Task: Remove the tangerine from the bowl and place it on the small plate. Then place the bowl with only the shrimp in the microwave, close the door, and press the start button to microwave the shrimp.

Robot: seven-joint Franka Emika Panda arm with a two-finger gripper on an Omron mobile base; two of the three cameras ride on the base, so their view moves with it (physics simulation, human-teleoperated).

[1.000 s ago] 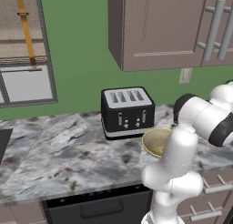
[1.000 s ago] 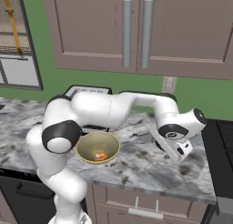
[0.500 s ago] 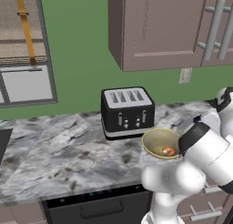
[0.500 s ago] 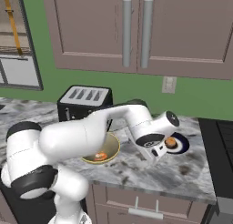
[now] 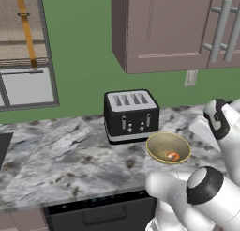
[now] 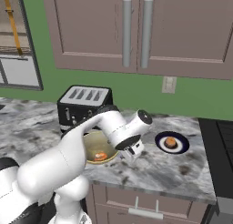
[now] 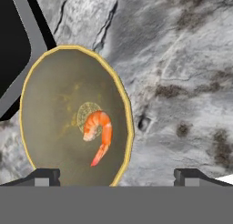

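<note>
Bowl [image 7: 68, 104] on the counter [image 7: 182, 82] beside the toaster [image 6: 84, 102] holds only the shrimp [image 7: 98, 132], tangerine [image 6: 170, 141] already plated; with my pincer [image 7: 116, 175] released over the near rim, I judge one finger should drop inside, one outside.

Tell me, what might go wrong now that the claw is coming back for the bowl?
The open claw straddles the bowl's right rim; a poor pinch on that thin glossy edge could tip the bowl and slide the shrimp out. The toaster stands close behind the bowl, so the arm could bump it. The tangerine lies loose on the small plate nearby; a knock could roll it off.
</note>
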